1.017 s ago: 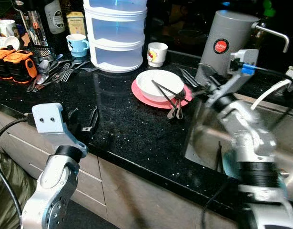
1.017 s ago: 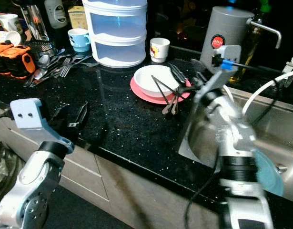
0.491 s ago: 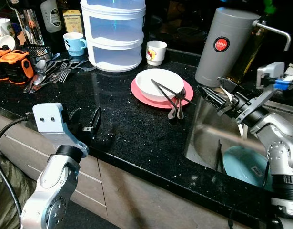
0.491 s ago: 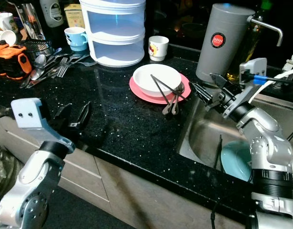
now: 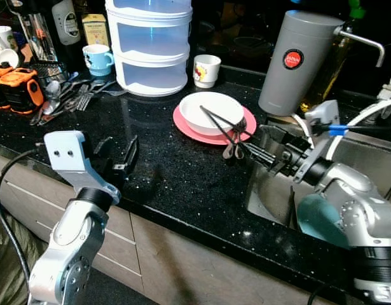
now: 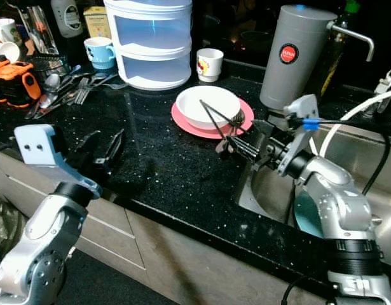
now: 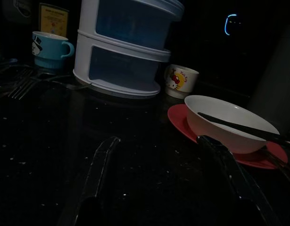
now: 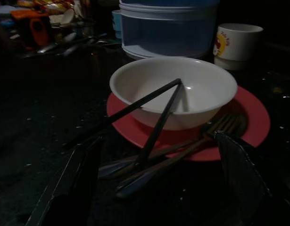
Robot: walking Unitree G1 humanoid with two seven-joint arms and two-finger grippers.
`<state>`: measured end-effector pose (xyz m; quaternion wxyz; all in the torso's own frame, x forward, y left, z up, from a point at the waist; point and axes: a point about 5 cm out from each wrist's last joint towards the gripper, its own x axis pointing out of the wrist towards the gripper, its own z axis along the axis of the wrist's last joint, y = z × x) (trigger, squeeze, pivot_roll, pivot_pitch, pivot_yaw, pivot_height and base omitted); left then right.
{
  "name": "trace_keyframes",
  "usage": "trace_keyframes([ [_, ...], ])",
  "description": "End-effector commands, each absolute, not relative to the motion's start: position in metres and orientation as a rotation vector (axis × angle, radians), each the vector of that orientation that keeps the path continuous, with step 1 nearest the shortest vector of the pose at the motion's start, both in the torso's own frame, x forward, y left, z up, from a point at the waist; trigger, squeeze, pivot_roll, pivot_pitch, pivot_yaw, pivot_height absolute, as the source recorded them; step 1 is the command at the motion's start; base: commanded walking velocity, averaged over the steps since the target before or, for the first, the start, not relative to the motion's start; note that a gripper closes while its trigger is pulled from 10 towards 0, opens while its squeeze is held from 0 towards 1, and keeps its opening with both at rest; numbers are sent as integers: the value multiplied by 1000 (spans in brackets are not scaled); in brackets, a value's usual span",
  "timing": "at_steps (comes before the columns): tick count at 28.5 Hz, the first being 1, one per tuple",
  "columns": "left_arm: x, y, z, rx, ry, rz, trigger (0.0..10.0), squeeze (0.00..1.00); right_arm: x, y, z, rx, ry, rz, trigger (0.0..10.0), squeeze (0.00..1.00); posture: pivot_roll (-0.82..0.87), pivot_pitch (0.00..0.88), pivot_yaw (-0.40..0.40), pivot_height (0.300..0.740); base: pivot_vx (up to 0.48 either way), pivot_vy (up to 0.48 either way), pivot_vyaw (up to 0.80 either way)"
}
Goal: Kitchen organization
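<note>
The right gripper (image 5: 249, 152) has swung back from the sink, fingers spread and empty, toward 2 black chopsticks (image 8: 149, 110) in the white bowl (image 5: 213, 111) on the pink plate (image 5: 246, 130). The left gripper (image 5: 116, 159) stays wide, empty, over the counter (image 5: 176, 171).

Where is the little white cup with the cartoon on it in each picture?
Left eye view: the white cup is at the top middle, behind the pink plate.
Right eye view: white cup, top middle.
Left wrist view: white cup, middle, beside the plastic drawers.
Right wrist view: white cup, top right.
Shared landmark: the white bowl in front of it.
</note>
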<state>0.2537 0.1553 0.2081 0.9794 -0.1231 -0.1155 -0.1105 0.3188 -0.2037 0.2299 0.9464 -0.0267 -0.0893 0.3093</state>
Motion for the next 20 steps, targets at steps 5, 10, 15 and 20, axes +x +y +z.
trace_keyframes([
  [5, 249, 148, 200, -361, -170, -303, 10000, 0, 324, -205, 235, -35, -218, 578, 10000, 0, 102, 0, -19, 740, 0, 0, 0],
  [10, 242, 138, 196, -423, -121, -416, 10000, 0, 324, -204, 234, -36, -217, 570, 10000, 0, 103, 0, -19, 740, 0, 0, 0],
  [15, 229, 125, 187, -422, -18, -592, 10000, 0, 325, -203, 230, -39, -208, 573, 10000, 0, 106, 0, -17, 740, 0, 0, 0],
  [20, 226, 127, 185, -407, 14, -637, 10000, 0, 326, -202, 230, -37, -209, 569, 10000, 0, 105, 0, -17, 740, 0, 0, 0],
])
